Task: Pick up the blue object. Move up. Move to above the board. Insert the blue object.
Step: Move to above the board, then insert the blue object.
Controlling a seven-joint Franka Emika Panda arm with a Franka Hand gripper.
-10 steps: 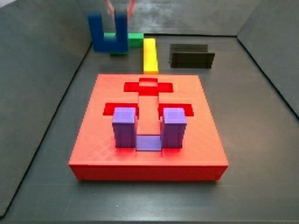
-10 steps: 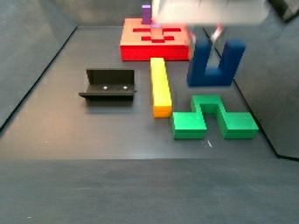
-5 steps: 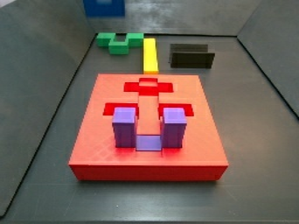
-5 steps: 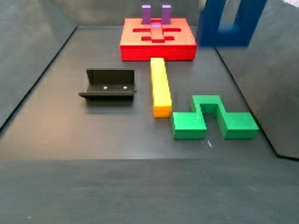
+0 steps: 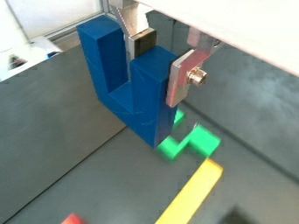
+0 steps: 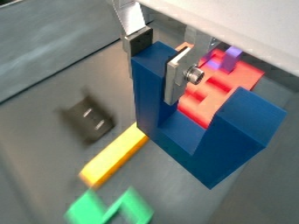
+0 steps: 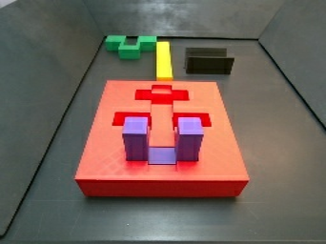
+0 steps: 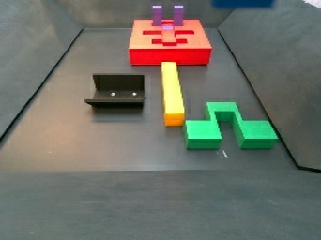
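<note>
My gripper (image 5: 162, 63) is shut on one prong of the blue object (image 5: 117, 79), a dark blue U-shaped block, and holds it high above the floor. Both wrist views show the grip (image 6: 160, 59), with the blue object (image 6: 176, 114) hanging below the fingers. In a side view only a blue sliver (image 8: 245, 3) shows at the top edge; the gripper is out of view in both side views. The board (image 7: 114, 143) is a red slab with recesses, and it also shows in the other views (image 8: 145, 52) (image 6: 201, 101). A purple U-shaped block (image 7: 135, 136) stands in it.
A green block (image 8: 230, 127) and a yellow bar (image 8: 172, 92) lie on the floor, with the black fixture (image 8: 115, 91) beside the bar. They also show in a side view: green block (image 7: 129, 43), yellow bar (image 7: 165, 59), fixture (image 7: 209, 62). Grey walls enclose the floor.
The gripper has risen with the blue object, from lower down beside the green block to almost out of both side views.
</note>
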